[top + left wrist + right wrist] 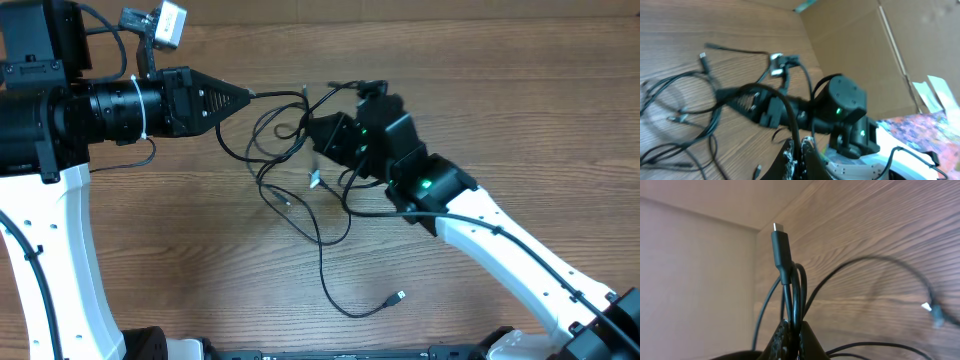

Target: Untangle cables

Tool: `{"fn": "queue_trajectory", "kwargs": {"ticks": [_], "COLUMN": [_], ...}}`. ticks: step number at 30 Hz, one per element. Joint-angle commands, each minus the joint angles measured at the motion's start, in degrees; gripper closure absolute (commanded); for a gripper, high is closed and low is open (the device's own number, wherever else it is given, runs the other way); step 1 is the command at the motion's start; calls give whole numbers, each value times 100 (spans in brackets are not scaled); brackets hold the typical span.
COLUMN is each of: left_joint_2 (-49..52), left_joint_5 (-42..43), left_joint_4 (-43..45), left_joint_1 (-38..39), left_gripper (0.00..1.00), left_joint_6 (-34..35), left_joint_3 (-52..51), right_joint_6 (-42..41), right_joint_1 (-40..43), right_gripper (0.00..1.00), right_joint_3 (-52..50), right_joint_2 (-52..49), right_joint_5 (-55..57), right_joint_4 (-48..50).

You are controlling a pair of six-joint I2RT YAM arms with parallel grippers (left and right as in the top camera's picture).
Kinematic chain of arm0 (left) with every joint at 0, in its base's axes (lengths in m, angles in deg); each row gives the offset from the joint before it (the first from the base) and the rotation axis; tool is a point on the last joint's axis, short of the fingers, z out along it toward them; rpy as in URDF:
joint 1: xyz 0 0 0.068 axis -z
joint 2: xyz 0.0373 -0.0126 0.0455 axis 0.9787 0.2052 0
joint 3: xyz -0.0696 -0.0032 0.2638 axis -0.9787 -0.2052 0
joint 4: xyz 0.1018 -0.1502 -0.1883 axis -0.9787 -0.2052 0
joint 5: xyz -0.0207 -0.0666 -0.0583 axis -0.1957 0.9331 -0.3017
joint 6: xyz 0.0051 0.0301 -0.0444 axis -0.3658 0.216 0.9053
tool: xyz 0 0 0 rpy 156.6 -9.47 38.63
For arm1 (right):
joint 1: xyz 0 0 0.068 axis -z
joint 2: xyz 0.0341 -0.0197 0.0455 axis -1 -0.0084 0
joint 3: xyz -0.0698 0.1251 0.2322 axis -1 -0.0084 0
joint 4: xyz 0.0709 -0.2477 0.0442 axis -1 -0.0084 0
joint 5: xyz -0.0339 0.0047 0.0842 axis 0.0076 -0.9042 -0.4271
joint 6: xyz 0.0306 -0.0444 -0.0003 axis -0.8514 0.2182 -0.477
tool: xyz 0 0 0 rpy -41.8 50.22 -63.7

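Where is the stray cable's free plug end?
Overhead view: the plug end lies on the table near the front edge, right of centre, beside the right arm.

No legible writing is showing in any of the three views.
In the left wrist view the colourful printed sheet (920,131) is showing only a blurred pattern, the white papers (939,90) beside it are coming through too small and soft to read, and the brown cardboard (855,47) behind them is showing plain seams and creases. No letter, number, brand or sign is coming through clearly enough to be read.
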Motion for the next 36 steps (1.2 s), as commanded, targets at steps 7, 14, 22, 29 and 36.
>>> {"fn": "queue_trajectory", "kwargs": {"ticks": [7,14,22,29,36], "left_joint_2": [-105,-105,-105,-103,-103], "left_joint_5": [-245,-350,-354,-667,-699], "left_joint_4": [-184,-262,-284,-306,-435], "left_joint_1": [-24,-24,-24,-24,-22], "left_gripper": [96,96,96,96,96], "left_joint_6": [-271,-330,-328,-238,601], "left_joint_3": [153,153,153,153,151], "right_joint_6": [564,1071,2234,3530,5683], "right_joint_1": [1043,1735,1978,1853,1147], "right_gripper": [96,96,63,31,25], "right_joint_3": [-24,-24,-24,-24,-24], "right_joint_2": [66,289,461,461,461], "right_joint_5": [-122,-142,-1786,-4612,-5239], "right_joint_4": [-459,-876,-957,-968,-1123]}}
